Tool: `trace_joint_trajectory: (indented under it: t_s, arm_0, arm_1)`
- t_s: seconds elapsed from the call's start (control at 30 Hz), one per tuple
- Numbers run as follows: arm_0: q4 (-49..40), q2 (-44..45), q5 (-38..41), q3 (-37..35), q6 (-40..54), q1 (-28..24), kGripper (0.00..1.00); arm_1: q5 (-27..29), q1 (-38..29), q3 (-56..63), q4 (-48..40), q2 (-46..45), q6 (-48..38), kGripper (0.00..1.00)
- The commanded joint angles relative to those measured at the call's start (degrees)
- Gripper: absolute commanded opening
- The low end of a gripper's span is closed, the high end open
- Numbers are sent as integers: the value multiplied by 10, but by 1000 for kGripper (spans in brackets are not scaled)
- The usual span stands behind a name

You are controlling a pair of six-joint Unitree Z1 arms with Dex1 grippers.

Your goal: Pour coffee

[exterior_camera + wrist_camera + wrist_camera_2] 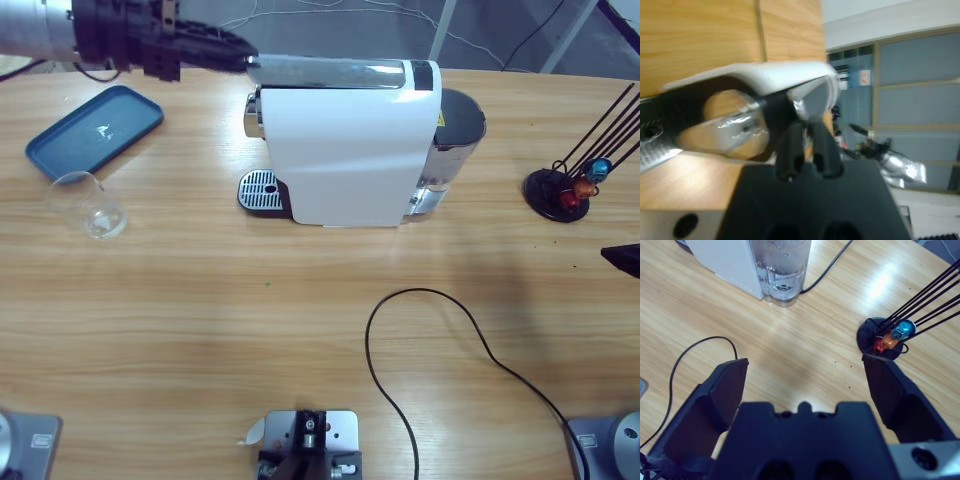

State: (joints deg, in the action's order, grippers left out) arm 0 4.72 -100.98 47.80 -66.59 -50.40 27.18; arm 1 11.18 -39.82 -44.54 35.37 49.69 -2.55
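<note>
In the high view, the white coffee machine (350,145) is seen standing at the middle of the far half of the table (300,300), its long axis running across the picture, with the drip tray (261,190) and spout end pointing toward the side where the empty glass (88,205) and the blue tray (95,130) lie; the glass is well apart from the drip tray, so nothing is yet placed to catch coffee. The left end effector (235,52) is brought in from the upper corner to the tip of the machine's silver lever (330,70), presumably so that the lever can be worked. A capsule holder (560,190) stands near the other end, and a black cable (440,340) is looped over the table. In the left wrist view, the left end effector (807,150) is shown with its jaws drawn nearly together at the lever's end (805,100); whether the lever is actually clamped cannot be told. In the right wrist view, the right end effector (805,375) is held spread wide over bare table, empty, between the water tank (782,270) and the capsule holder (885,340), seemingly parked out of the way.
</note>
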Motion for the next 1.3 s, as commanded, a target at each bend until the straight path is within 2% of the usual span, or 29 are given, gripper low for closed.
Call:
trace_joint_trajectory:
  t_s: [0.03, 0.17, 0.2, 0.23, 0.27, 0.3, 0.4, 0.5, 0.63, 0.67, 0.73, 0.83, 0.97, 1.07, 1.2, 1.3]
  arm_0:
    - [-1, 39, -8, -89, -17, 51, 0]
    - [6, 39, -21, -108, 26, 83, 0]
    - [6, 43, -36, -105, 68, 93, 181]
    - [3, 53, -49, -94, 130, 102, 742]
    - [1, 66, -69, -76, 177, 108, 916]
    - [-4, 86, -106, -55, 231, 115, 960]
    - [-74, 155, -235, -8, 403, 139, 964]
    - [-152, 203, -368, 27, 580, 184, 964]
    - [-213, 246, -406, 81, 671, 187, 972]
    - [-222, 257, -414, 100, 690, 191, 992]
    - [-224, 278, -420, 142, 694, 194, 1000]
    - [-218, 308, -425, 199, 662, 194, 1000]
    - [-210, 332, -426, 219, 640, 194, 1000]
    - [-210, 342, -427, 221, 640, 194, 1000]
    - [-209, 349, -438, 226, 628, 194, 1000]
    - [-201, 349, -447, 225, 618, 194, 1000]
  arm_1:
    - [6, -4, 5, 3, 8, -4, 1000]
    - [7, -5, 5, 3, 7, -4, 1000]
    - [7, -5, 5, 3, 7, -4, 1000]
    - [9, -4, 5, 3, 4, -6, 1000]
    - [16, -4, 6, 3, 1, -11, 1000]
    - [26, -5, 7, 3, 0, -17, 1000]
    - [86, -5, 13, -1, 0, -43, 1000]
    - [119, 1, 12, -9, 8, -47, 1000]
    - [114, 70, 33, -66, 39, -49, 995]
    - [108, 94, 44, -85, 47, -54, 953]
    - [85, 149, 67, -123, 71, -62, 849]
    - [56, 219, 108, -201, 126, -64, 835]
    - [37, 276, 156, -325, 194, -64, 835]
    - [21, 281, 194, -416, 246, -66, 761]
    - [25, 288, 237, -535, 307, -86, 761]
    - [40, 298, 246, -578, 334, -87, 761]
